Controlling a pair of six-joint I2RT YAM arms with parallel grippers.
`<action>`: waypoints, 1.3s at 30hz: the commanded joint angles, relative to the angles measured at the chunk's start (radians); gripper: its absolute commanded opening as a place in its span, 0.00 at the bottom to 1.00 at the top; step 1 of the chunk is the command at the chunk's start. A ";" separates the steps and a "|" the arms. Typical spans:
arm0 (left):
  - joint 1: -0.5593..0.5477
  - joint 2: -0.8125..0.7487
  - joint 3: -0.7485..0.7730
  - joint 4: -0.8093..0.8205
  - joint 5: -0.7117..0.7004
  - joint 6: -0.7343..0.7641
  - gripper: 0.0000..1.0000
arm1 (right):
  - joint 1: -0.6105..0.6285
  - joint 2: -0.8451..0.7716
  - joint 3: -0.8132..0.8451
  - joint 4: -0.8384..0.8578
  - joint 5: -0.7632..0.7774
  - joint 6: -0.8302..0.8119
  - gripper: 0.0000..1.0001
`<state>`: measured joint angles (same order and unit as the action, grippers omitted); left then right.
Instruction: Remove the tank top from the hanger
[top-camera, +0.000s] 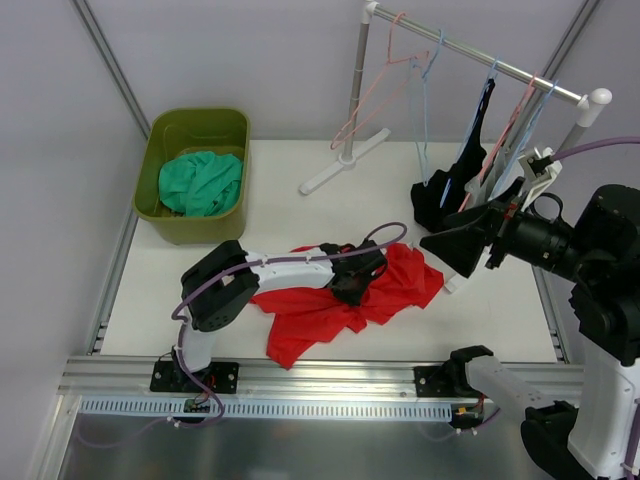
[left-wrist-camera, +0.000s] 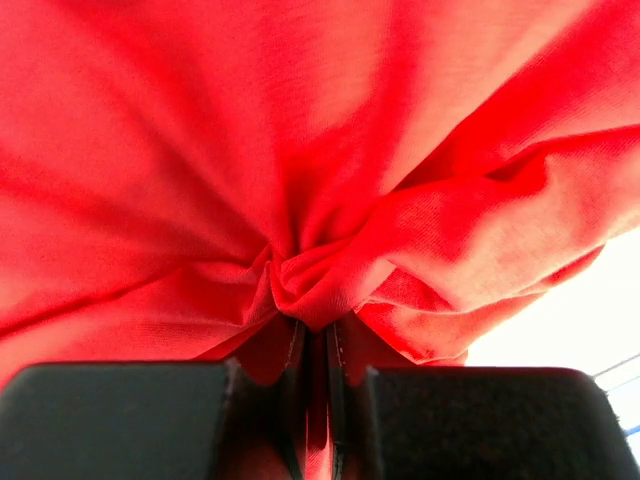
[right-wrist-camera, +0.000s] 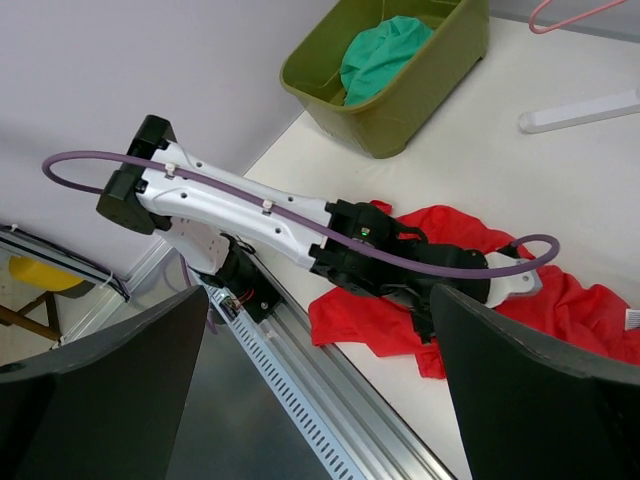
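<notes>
1. The black tank top (top-camera: 445, 195) hangs on a hanger (top-camera: 493, 70) near the right end of the rack's rail (top-camera: 470, 55). Its straps run up to the rail and its lower part bunches just above the table (top-camera: 300, 215).
2. The right gripper (top-camera: 475, 235) hovers just beside the lower part of that tank top. Its jaws are spread wide, with nothing between them. In the right wrist view the two dark fingers (right-wrist-camera: 110, 390) stand far apart at the frame's lower corners.
3. A red garment (top-camera: 400, 285) lies crumpled on the table near the front edge, between the two arms.
4. The left gripper (top-camera: 350, 285) rests on the red garment. The left wrist view shows its jaws pressed together on a gathered fold of the red cloth (left-wrist-camera: 300, 150).
5. Two bare hangers, one pink (top-camera: 375, 95) and one pale blue (top-camera: 425, 110), hang further left on the rail.
6. An olive bin (top-camera: 190, 230) stands at the table's far left and holds a green garment (top-camera: 200, 182).
</notes>
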<state>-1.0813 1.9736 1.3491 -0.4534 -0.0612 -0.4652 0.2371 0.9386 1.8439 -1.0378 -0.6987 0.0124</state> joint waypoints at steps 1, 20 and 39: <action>-0.009 -0.051 -0.091 -0.041 -0.112 -0.033 0.00 | -0.001 0.017 -0.003 0.002 0.007 -0.045 0.99; 0.409 -0.472 0.795 -0.461 -0.398 0.197 0.00 | -0.001 0.040 -0.028 0.028 0.160 -0.029 1.00; 1.255 -0.141 1.122 -0.282 0.178 -0.144 0.00 | -0.001 0.012 -0.181 0.036 0.093 0.050 0.99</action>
<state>0.1677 1.7596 2.4981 -0.8124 -0.0238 -0.5457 0.2371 0.9646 1.6779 -1.0306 -0.5690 0.0368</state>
